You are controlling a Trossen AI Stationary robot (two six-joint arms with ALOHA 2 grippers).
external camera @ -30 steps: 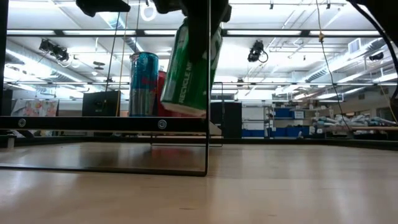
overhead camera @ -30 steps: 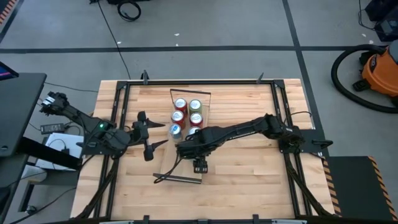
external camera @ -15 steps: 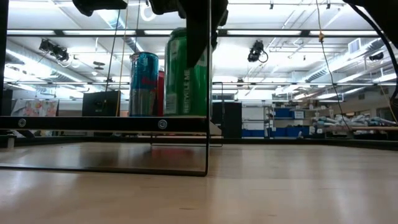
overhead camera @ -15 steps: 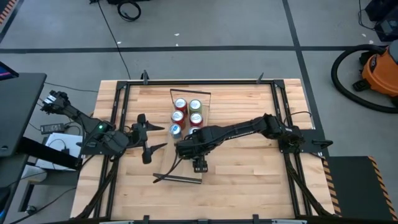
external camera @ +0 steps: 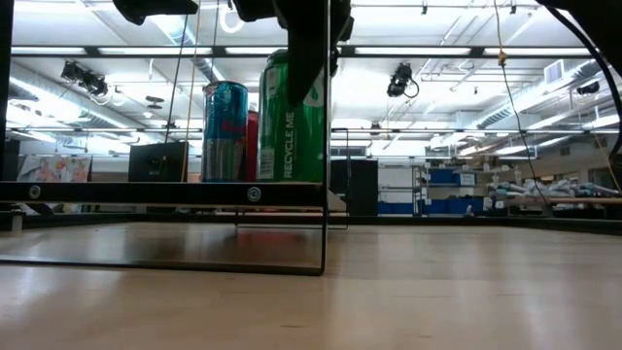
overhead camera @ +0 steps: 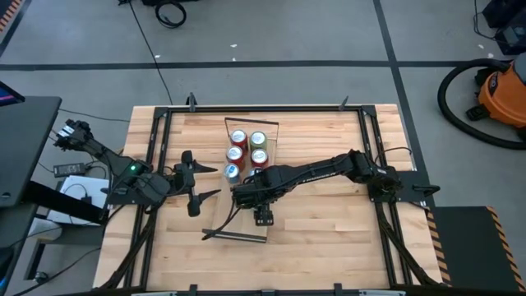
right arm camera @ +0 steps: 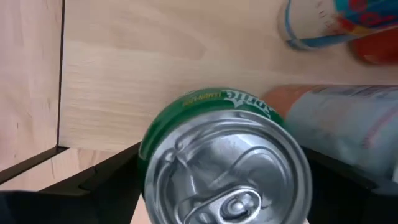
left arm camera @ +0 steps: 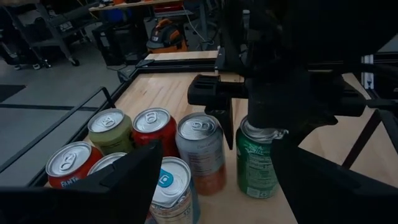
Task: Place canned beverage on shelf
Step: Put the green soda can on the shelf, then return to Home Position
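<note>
The shelf (overhead camera: 246,220) is a narrow light-wood board on thin dark rod frames, running from the table's middle toward its far edge. A green can (external camera: 292,122) stands upright on the board next to several other cans (overhead camera: 246,148). It also shows in the left wrist view (left arm camera: 258,163). My right gripper (overhead camera: 251,193) is above the green can and open around it. My left gripper (overhead camera: 197,185) is open and empty, to the left of the shelf. My right gripper has the green can between its two fingers, one on each side of the upper wall (right arm camera: 146,158) just below the rim. The fingers (right arm camera: 112,177) come from above, pointing down. The can stands upright with its bottom (external camera: 292,178) on the shelf board.
A silver-and-orange can (left arm camera: 202,149) stands right beside the green can, with a blue can (external camera: 225,131) and red cans (left arm camera: 152,127) behind. The shelf's near part (overhead camera: 242,226) is bare. Dark rails (overhead camera: 374,164) frame the tabletop.
My right gripper has opened wider around the green can. The can hung tilted above the shelf board a second ago; it now stands upright with its bottom on the board, beside the other cans.
</note>
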